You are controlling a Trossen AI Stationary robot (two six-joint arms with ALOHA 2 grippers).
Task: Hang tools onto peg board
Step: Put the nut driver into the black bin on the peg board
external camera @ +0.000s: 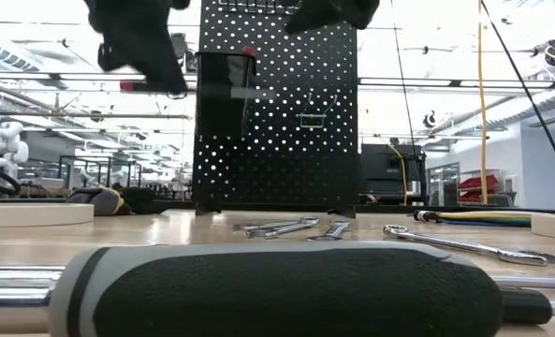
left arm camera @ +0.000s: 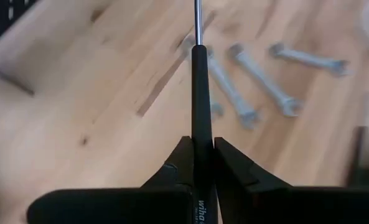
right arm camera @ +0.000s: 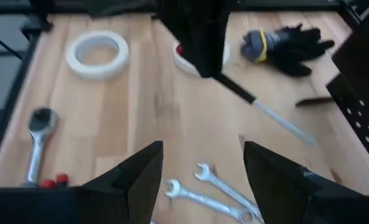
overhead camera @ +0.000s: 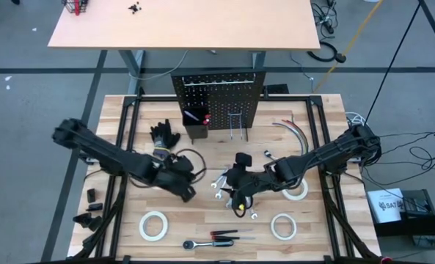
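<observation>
Nearest the low camera lies the black-handled ratchet (external camera: pixel 286 290), flat on the table (overhead camera: pixel 202 227); behind it silver wrenches (external camera: pixel 277 227) lie before the upright peg board (external camera: pixel 277 122); the left gripper (left arm camera: pixel 198 163), above mid-table left of the wrenches, is clenched on a slim black-handled screwdriver (left arm camera: pixel 200 93), its shaft pointing away; the right gripper (right arm camera: pixel 203 163) hovers over the wrenches, fingers spread, grasping nothing; white tape rolls (overhead camera: pixel 152 225) lie near the front edge.

Small white lettering is showing on the black screwdriver handle (left arm camera: pixel 201 155) between the pincer fingers, reading "wiha".
</observation>
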